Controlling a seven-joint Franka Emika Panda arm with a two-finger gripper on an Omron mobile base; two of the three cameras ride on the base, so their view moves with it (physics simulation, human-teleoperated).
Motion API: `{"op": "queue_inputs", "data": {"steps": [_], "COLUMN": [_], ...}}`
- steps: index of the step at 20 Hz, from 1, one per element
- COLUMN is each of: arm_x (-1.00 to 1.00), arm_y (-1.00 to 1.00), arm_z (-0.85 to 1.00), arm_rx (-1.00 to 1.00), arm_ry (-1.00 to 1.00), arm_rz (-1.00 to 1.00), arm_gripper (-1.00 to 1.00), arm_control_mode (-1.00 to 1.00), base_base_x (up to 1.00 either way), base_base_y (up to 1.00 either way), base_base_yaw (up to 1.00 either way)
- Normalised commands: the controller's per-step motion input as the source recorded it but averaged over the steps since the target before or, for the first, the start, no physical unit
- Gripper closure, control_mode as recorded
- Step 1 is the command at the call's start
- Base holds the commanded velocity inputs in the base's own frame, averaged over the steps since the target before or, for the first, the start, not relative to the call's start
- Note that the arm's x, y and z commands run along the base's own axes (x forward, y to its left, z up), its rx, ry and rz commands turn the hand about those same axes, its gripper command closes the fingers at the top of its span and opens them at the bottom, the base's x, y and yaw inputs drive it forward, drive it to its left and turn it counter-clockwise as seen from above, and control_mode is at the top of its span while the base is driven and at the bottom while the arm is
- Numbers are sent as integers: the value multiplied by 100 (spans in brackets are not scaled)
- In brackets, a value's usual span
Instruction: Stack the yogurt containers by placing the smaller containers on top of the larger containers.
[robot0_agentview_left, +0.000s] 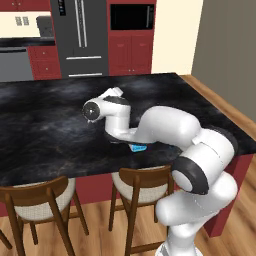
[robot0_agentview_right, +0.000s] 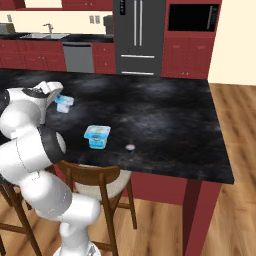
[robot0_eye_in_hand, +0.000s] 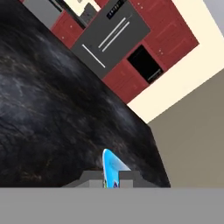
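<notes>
You've got the small cup (robot0_agentview_right: 64, 103) pinched in the gripper (robot0_eye_in_hand: 112, 183); next carry it onto the large tub (robot0_agentview_right: 97, 136).

Nothing here can be read: the lid of the larger yogurt tub (robot0_agentview_right: 97, 132) near the front edge of the desk (robot0_agentview_right: 165, 120) carries blue-and-white markings, but they are too small and blurred to make out as letters. The small yogurt cup (robot0_agentview_right: 64, 102), held in the gripper farther back than that tub, shows no legible print either. On the fridge (robot0_agentview_right: 138, 30) behind the desk there is a dark panel with faint light specks, unreadable.
</notes>
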Motion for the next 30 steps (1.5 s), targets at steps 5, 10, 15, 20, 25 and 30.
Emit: {"op": "queue_inputs", "data": {"steps": [5, 10, 15, 20, 25, 30], "arm_x": [-40, -40, -39, -39, -36, -21], "arm_y": [-13, -22, -20, -27, -38, -35], "arm_z": [32, 20, 21, 19, 4, -2], "arm_rx": [-13, -5, -4, -4, -1, 0], "arm_ry": [-13, -1, 0, 0, 0, 0], "arm_rz": [0, -1, -2, -4, -4, -3], "arm_gripper": [100, 100, 100, 100, 100, 100], "arm_control_mode": [-100, -100, -100, -100, -100, -100], "base_base_x": [0, 0, 0, 0, 0, 0], "base_base_y": [0, 0, 0, 0, 0, 0], "base_base_yaw": [0, 0, 0, 0, 0, 0]}}
